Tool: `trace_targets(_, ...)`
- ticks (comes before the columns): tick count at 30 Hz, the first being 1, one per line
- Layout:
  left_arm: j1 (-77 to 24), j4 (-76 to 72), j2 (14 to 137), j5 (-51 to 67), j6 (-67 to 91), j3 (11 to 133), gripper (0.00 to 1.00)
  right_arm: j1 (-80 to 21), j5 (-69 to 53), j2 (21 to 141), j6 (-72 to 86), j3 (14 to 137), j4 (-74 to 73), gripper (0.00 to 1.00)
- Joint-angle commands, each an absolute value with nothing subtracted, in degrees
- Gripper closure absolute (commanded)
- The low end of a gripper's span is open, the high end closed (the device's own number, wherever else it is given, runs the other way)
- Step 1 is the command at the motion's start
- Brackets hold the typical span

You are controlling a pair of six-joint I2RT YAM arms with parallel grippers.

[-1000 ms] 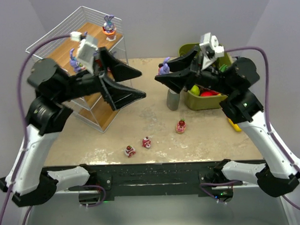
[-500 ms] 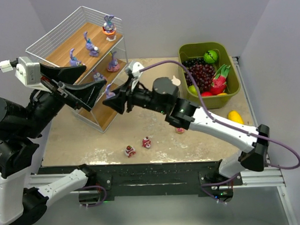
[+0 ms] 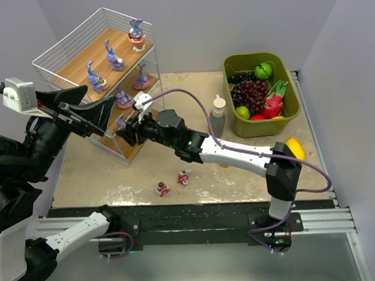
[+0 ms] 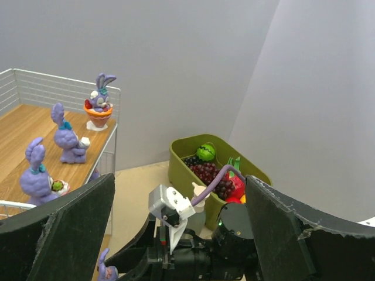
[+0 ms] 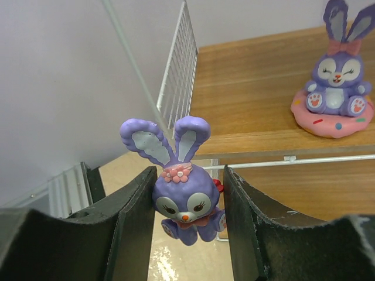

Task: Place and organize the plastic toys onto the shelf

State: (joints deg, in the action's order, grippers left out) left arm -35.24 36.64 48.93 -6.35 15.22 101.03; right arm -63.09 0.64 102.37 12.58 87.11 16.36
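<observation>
Just ahead of the right gripper [image 5: 188,178], which pinches a purple bunny [image 5: 184,205], runs the shelf's [image 5: 252,99] wire rail [image 5: 293,158]; the ears could snag there, wrenching the toy free.

Right hand [image 3: 127,129] at the shelf [image 3: 77,63] lower front edge, purple bunny [image 3: 121,122] pinched in it. Left hand [image 3: 98,97] spread wide at the shelf's front-left. Two red-and-white cake pieces [image 3: 162,189] on the table [image 3: 250,172], well clear in front of the shelf.
</observation>
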Motion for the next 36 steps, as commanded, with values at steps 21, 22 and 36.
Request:
trace_targets(21,-34.98,36.92,50.71,-13.62,10.73,102.39,0.05,-58.27,-3.69,111.44,12.22,98.17,25.49,1.00)
trace_targets(22,-34.98,36.91,50.80,-13.71,10.64,102.39,0.05,-58.10,-4.13,111.71,12.22,98.61,25.49,1.00)
trace_targets(36,-34.98,36.56,51.07,-15.47,9.58,101.43,0.05,-58.01,-4.92,116.89,12.57,103.71,24.34,1.00)
